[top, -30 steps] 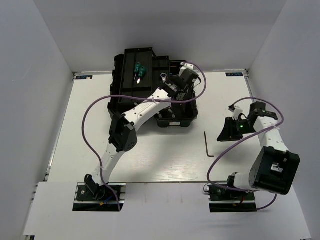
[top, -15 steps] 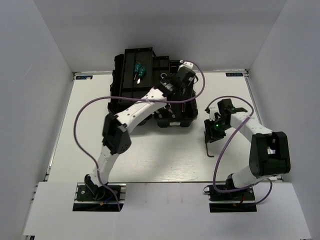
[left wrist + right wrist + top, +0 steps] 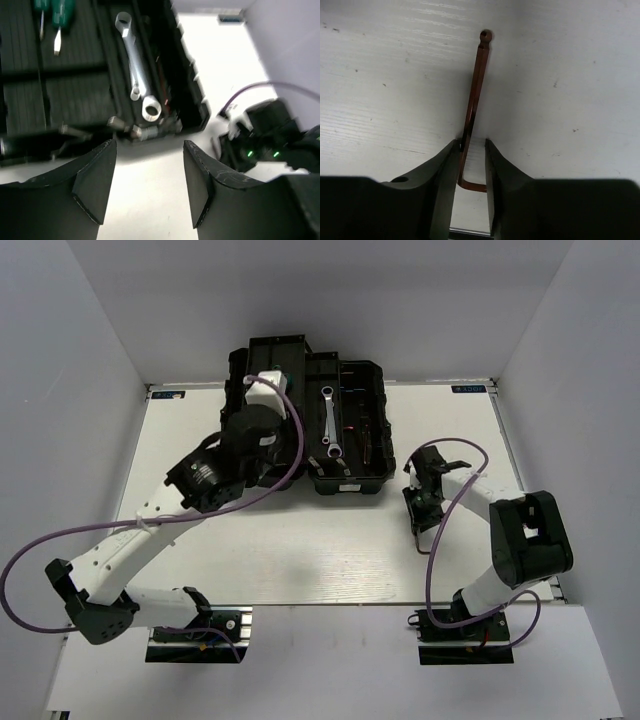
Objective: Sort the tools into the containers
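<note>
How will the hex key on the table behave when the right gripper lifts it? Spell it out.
The hex key looks like thin solid metal, so it is probably stiff and light. Lying flat on the table, it may slip or pivot in the right gripper. Its bent end probably stops rolling.

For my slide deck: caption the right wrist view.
Right gripper straddling a reddish-brown hex key lying on the white table.

I assess this as a robotics lab test cell: a white table [image 3: 330, 550] boxed in by plain white panels [image 3: 70, 360], metal base plates [image 3: 197, 632] bolted at its near edge, purple cabling [image 3: 90, 533] exposed.
</note>
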Controlling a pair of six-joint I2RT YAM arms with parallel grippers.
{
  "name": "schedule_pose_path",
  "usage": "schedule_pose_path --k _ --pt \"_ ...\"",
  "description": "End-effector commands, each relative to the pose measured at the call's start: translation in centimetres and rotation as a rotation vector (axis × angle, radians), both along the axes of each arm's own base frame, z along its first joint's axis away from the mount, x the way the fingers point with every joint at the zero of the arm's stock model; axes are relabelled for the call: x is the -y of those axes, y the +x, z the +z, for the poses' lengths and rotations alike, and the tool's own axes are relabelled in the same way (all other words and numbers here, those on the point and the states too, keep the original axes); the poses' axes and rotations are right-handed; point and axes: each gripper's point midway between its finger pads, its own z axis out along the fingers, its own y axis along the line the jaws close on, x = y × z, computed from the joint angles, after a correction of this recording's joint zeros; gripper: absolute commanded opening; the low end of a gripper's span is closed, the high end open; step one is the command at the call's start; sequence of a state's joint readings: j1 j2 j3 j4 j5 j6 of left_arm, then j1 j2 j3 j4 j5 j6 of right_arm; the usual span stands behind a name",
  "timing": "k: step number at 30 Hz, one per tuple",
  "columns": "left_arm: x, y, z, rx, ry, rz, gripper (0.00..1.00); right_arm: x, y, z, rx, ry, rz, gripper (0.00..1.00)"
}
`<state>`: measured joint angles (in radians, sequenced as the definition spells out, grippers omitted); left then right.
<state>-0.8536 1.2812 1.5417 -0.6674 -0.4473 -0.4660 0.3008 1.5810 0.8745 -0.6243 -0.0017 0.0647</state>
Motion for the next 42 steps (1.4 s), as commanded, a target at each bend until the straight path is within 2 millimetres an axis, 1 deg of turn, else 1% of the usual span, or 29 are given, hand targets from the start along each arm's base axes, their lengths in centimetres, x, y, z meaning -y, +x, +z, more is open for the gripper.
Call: schedule_pose_path --k 1,2,4,5,7,8,11,13,15,18,19,20,21,22,23,24,26,28,29,31,32,33,34,35,36,38,39,41,42 --pt "-1.0 -1.1 -5.0 -0.124 0.024 0.048 0.66 1.0 -0.7 -2.2 0.003 -0.084 -0.031 0.32" --pt "-1.3 -1.4 -5.7 -0.136 0.026 0.052 0.66 1.0 -0.6 -2.3 0.008 -0.090 -0.031 0.30" --pt "-2.1 -1.9 -5.1 -0.125 0.008 0.063 0.66 1.4 -0.7 -2.8 0.012 -0.121 -0.041 0.26" --pt "-2.4 -2.0 -5.8 -0.141 0.020 0.078 0.66 1.6 -1.0 -3.1 0.006 -0.127 -0.048 0.23" --pt "-3.0 -2.3 -6.0 -0.153 0.030 0.091 0.66 1.9 -1.1 -3.6 0.007 -0.155 -0.049 0.18" --pt "-3.0 -2.3 -6.0 -0.153 0.030 0.091 0.66 2.0 -1.1 -3.5 -0.003 -0.165 -0.064 0.10" --pt "-4.1 -2.6 -5.9 -0.154 0.033 0.132 0.66 1.9 -0.7 -3.5 -0.003 -0.166 -0.077 0.00" --pt "-4.9 -2.9 -6.3 -0.166 0.036 0.159 0.66 2.2 -0.4 -3.2 0.004 -0.173 -0.089 0.00" --pt "-6.1 -3.5 -5.4 -0.152 0.012 0.192 0.66 2.2 0.1 -2.2 0.034 -0.164 -0.090 0.00" --pt "-8.4 -4.2 -4.6 -0.131 -0.027 0.246 0.67 1.9 1.7 0.6 0.108 -0.118 -0.075 0.00" --pt "-9.0 -4.4 -4.6 -0.122 -0.039 0.272 0.67 1.9 2.3 2.0 0.150 -0.098 -0.074 0.00" --pt "-9.7 -4.7 -4.6 -0.120 -0.046 0.285 0.67 1.9 2.3 2.6 0.153 -0.089 -0.066 0.00" --pt "-10.1 -4.9 -4.4 -0.113 -0.076 0.308 0.69 1.6 3.1 4.0 0.178 -0.071 -0.061 0.00" --pt "-11.3 -5.6 -4.7 -0.115 -0.080 0.333 0.71 1.7 3.3 5.1 0.196 -0.059 -0.058 0.00" --pt "-11.7 -5.9 -4.8 -0.118 -0.090 0.348 0.71 1.4 4.2 6.5 0.226 -0.039 -0.052 0.00" --pt "-12.5 -6.5 -5.1 -0.132 -0.115 0.373 0.71 1.7 3.7 7.0 0.212 -0.039 -0.053 0.00" --pt "-13.3 -7.1 -5.8 -0.154 -0.134 0.409 0.71 1.3 4.5 9.1 0.256 -0.003 -0.040 0.00" --pt "-14.6 -7.9 -7.2 -0.192 -0.153 0.484 0.71 1.2 4.5 10.5 0.274 0.008 -0.024 0.00" --pt "-15.3 -8.4 -7.3 -0.194 -0.182 0.507 0.72 0.9 4.7 11.4 0.299 0.030 -0.016 0.00" --pt "-16.1 -9.0 -8.1 -0.213 -0.235 0.556 0.72 0.0 6.0 13.9 0.368 0.073 0.007 0.00" --pt "-16.4 -9.3 -9.0 -0.222 -0.234 0.565 0.72 -1.0 6.2 14.6 0.373 0.124 0.031 0.00" --pt "-16.8 -9.7 -9.0 -0.220 -0.287 0.577 0.72 -2.0 7.5 17.1 0.430 0.175 0.043 0.00" --pt "-16.9 -9.8 -9.4 -0.223 -0.300 0.584 0.72 -2.6 8.0 18.0 0.445 0.197 0.056 0.00" --pt "-16.9 -10.0 -10.5 -0.242 -0.294 0.586 0.72 -3.4 8.9 17.5 0.422 0.215 0.068 0.00" --pt "-16.6 -10.1 -11.1 -0.261 -0.294 0.584 0.72 -5.2 10.3 20.6 0.483 0.307 0.090 0.00" --pt "-16.5 -10.4 -11.9 -0.281 -0.298 0.581 0.72 -6.8 12.2 20.7 0.473 0.359 0.101 0.00" --pt "-16.1 -10.3 -12.4 -0.296 -0.289 0.574 0.72 -8.6 13.9 20.3 0.436 0.408 0.096 0.00" --pt "-15.6 -10.0 -13.1 -0.319 -0.258 0.575 0.72 -10.3 17.0 24.6 0.527 0.470 0.097 0.00" --pt "-15.6 -10.1 -13.1 -0.326 -0.244 0.578 0.72 -11.9 18.6 22.2 0.477 0.478 0.103 0.00"
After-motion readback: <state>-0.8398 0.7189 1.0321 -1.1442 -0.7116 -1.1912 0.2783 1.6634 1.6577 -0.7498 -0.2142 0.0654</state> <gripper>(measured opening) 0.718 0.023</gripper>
